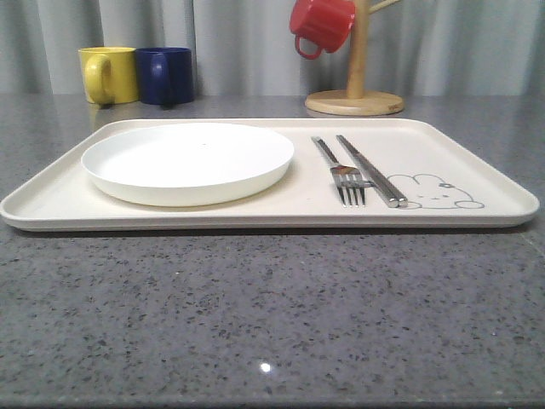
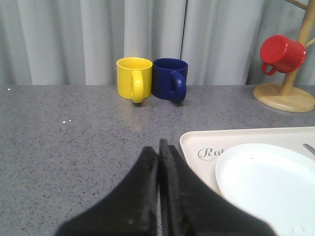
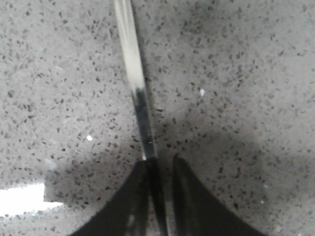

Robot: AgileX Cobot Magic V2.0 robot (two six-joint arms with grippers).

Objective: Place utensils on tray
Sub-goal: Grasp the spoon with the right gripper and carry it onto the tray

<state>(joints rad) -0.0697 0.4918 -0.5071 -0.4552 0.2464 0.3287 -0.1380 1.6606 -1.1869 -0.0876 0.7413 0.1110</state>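
On the cream tray, a silver fork and a pair of flat chopsticks lie side by side, right of the round white plate and beside the rabbit drawing. Over the speckled counter, my right gripper is closing on a slim silver handle, apparently the spoon. Its far end is blurred and the bowl is out of view. My left gripper is shut with nothing in it, hovering above the counter just off the tray's corner near the "Rabbit" script.
A yellow mug and a dark blue mug stand behind the tray at the back left. A wooden mug tree with a red mug hanging on it stands at the back right. A grey curtain closes the rear.
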